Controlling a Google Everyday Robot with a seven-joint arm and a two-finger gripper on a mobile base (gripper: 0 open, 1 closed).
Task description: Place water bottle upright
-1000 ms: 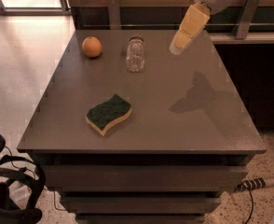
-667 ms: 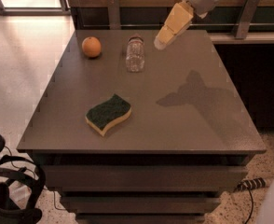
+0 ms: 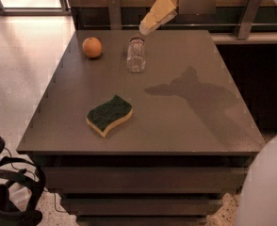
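The water bottle (image 3: 136, 55) is a small clear plastic bottle lying on its side on the grey-brown table (image 3: 185, 117), near the far edge, its length pointing away from the camera. My gripper (image 3: 148, 26) with yellowish fingers hangs in the air just above and a little right of the bottle's far end, not touching it. It holds nothing.
An orange (image 3: 92, 47) sits on the table left of the bottle. A green and yellow sponge (image 3: 109, 115) lies nearer the front left. A dark ledge with metal posts (image 3: 114, 11) runs behind the table. The arm's shadow (image 3: 195, 95) falls on the right half.
My gripper has moved left across the far edge of the table, from right of the bottle to just above its far end. The bottle, orange and sponge have not moved.
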